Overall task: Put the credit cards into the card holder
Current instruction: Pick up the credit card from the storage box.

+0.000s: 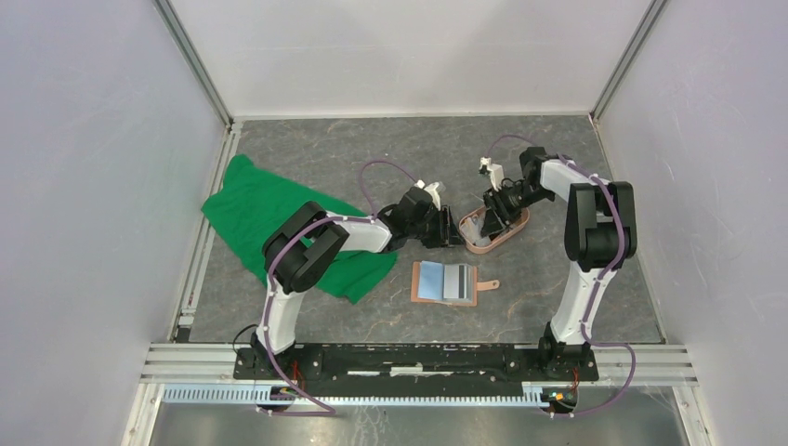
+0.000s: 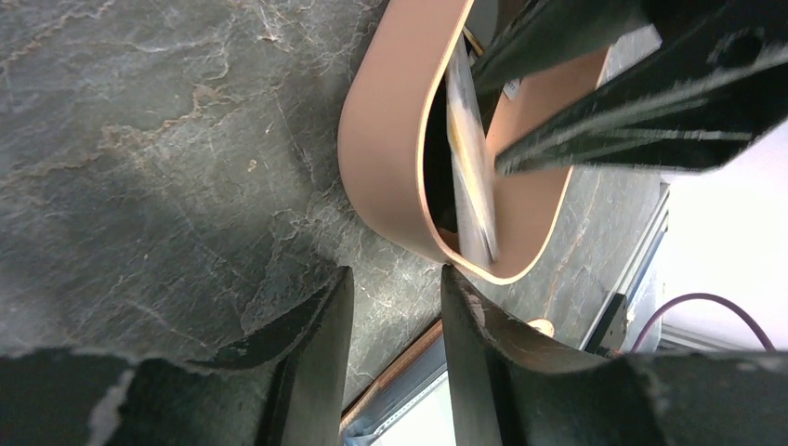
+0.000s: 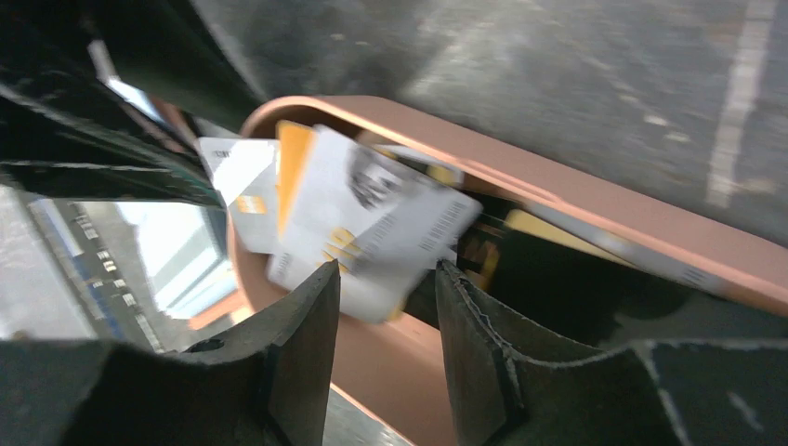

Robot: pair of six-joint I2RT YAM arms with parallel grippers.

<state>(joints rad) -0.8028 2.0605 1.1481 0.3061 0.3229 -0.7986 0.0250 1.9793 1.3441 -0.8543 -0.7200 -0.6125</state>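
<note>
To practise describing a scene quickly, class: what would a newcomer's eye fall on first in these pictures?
The bright green cloth, crumpled on the left of the table, stands out first. Next, the left pincer and right pincer meet at the salmon-pink tray near the middle, where loose cards lie jumbled. The tan card holder lies open nearer the arm bases.

Bright, even light from above; the right wrist picture is soft and smeared.
Seen from overhead, the grey counter point(image 1: 372, 158) is evenly lit, with only faint, soft-edged shadows. In the left wrist picture a broad shadow dims the lower left, and the far right burns out to white. In the right wrist picture the cards point(image 3: 372, 218) are smeared by motion, and the dark fingers point(image 3: 297, 372) along the bottom edge are out of focus.
</note>
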